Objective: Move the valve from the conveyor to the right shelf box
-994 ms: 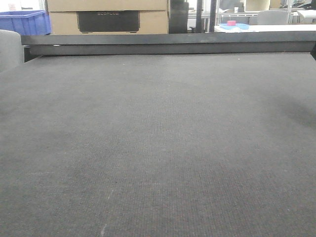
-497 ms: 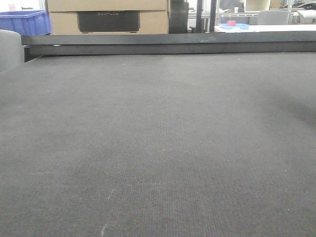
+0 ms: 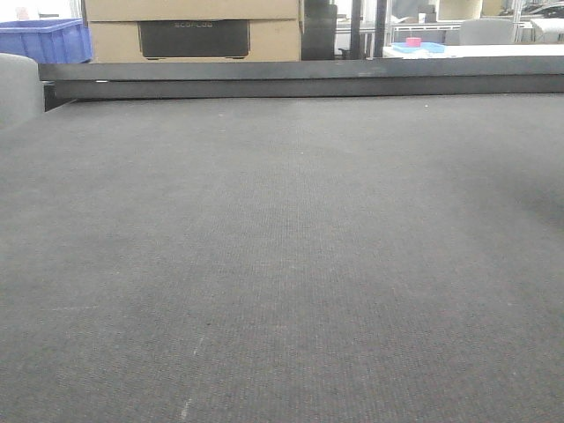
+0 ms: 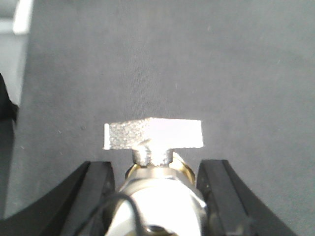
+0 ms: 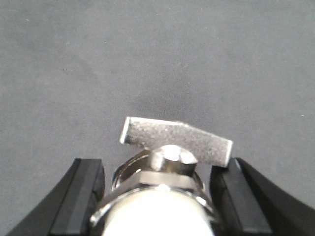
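Note:
In the left wrist view a silvery valve (image 4: pixel 153 133) with a flat T-shaped handle sits between the black fingers (image 4: pixel 101 189) of my left gripper (image 4: pixel 157 167), which is shut on its round body. The right wrist view shows the same kind of valve (image 5: pixel 179 138), handle tilted, with my right gripper (image 5: pixel 160 167) shut on it. Both hang over the dark grey woven conveyor (image 3: pixel 282 247). In the front view the conveyor fills the frame, with no gripper or valve in sight. The right shelf box is out of view.
A black rail (image 3: pixel 300 77) edges the belt's far side. Behind it stand a cardboard box (image 3: pixel 194 31), a blue bin (image 3: pixel 44 40) at the far left and a table with a small red object (image 3: pixel 412 41). A grey rounded shape (image 3: pixel 18 88) sits at the left edge.
A dark shape at the front view's right edge has left the frame, and the shadow on the belt's right side has shifted toward the right edge. The belt itself looks unchanged.

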Robot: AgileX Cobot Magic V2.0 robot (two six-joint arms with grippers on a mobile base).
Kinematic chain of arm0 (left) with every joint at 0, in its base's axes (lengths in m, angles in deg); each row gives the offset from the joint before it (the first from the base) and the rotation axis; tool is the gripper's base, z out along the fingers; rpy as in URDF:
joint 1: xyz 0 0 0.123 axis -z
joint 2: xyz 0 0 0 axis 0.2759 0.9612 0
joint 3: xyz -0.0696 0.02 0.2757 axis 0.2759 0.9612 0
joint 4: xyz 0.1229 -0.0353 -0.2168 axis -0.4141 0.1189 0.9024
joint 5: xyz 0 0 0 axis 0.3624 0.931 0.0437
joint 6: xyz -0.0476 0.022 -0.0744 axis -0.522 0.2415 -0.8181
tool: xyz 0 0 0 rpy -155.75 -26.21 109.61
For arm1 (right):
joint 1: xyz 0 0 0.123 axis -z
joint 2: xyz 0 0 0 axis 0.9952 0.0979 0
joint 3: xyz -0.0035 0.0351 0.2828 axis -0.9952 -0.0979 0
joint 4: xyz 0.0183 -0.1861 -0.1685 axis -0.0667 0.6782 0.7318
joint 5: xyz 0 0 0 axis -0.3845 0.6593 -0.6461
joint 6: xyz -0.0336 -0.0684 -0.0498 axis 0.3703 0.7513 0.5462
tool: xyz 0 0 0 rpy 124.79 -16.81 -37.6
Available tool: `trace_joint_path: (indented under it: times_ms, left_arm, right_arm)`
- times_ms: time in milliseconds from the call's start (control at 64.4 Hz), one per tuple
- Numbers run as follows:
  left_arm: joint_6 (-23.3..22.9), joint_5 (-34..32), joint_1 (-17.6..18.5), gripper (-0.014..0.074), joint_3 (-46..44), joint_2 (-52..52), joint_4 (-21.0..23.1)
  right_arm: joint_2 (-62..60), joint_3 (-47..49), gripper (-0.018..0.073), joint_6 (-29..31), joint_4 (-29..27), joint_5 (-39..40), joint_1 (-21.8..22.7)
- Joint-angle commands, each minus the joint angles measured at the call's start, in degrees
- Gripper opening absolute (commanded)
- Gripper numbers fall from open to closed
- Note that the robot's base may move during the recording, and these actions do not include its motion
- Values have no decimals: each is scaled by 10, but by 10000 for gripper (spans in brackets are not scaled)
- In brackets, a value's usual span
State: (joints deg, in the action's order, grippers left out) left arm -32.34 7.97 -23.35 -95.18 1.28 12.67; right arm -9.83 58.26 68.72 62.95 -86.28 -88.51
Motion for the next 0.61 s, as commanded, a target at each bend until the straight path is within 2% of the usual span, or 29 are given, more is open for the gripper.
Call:
trace_joint_path:
  times_ms: [0,357,590]
  left_arm:
    - [-5,-24,3,-111,8,-27,6]
    - [-5,-91,3,-111,148,-111,6]
    - [-5,-116,3,-111,164,-147,7]
  right_arm:
    - [-31,-10,-154,1,2,25,0]
    - [-120,-112,-154,1,2,63,0]
    - [-153,-113,-154,1,2,112,0]
